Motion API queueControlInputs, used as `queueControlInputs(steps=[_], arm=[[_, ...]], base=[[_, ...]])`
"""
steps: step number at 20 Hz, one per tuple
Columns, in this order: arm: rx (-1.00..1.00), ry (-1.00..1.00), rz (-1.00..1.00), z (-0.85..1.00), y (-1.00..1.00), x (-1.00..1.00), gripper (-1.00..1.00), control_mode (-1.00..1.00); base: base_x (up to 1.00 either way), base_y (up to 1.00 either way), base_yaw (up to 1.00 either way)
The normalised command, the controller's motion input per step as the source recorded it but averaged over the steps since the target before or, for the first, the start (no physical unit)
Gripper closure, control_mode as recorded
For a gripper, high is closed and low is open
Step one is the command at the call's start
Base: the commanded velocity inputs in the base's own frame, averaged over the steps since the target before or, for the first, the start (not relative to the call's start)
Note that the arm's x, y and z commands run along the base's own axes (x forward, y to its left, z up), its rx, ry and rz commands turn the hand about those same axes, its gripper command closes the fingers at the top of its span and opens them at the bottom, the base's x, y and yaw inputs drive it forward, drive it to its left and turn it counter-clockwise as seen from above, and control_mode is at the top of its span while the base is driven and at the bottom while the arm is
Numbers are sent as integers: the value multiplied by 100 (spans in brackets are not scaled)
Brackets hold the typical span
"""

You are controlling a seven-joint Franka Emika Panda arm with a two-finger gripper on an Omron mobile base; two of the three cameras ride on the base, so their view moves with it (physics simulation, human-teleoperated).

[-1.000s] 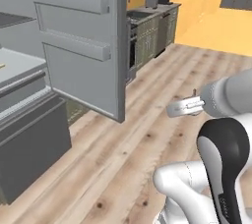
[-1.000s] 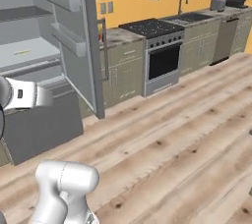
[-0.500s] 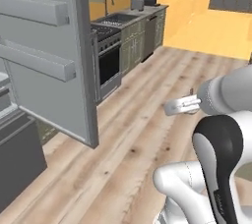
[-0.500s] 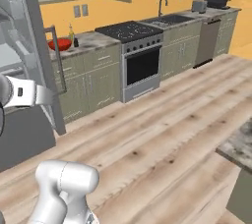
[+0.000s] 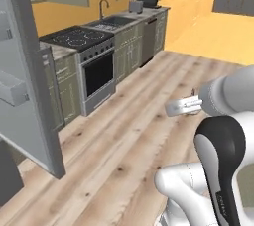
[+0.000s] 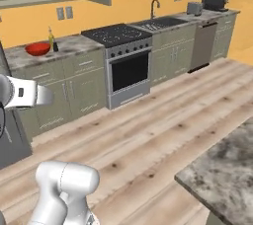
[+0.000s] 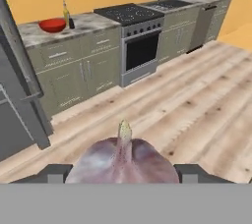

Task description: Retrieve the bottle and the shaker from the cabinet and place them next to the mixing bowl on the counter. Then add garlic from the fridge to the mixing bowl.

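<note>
Across the wooden floor, the marble surface (image 7: 93,20) carries the red mixing bowl (image 7: 52,24), with the bottle (image 7: 65,13) and shaker (image 7: 72,23) just beside it. My hand (image 7: 123,171) grips the garlic (image 7: 123,161) between its fingertips.

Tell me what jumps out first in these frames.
The garlic looms at the bottom of the hand view, held in the gripper, stem pointing toward the kitchen. Beyond it, the red bowl sits on the counter left of the stove, with the bottle and shaker right beside it. The grey fridge door stands open at the left of the left base view.
</note>
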Motion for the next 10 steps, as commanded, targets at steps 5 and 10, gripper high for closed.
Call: queueControlInputs(steps=[5, 10], arm=[[0, 0, 0, 0, 0, 0, 100, 100], [0, 0, 0, 0, 0, 0, 100, 100]], base=[[99, -30, 26], [89, -9, 33]])
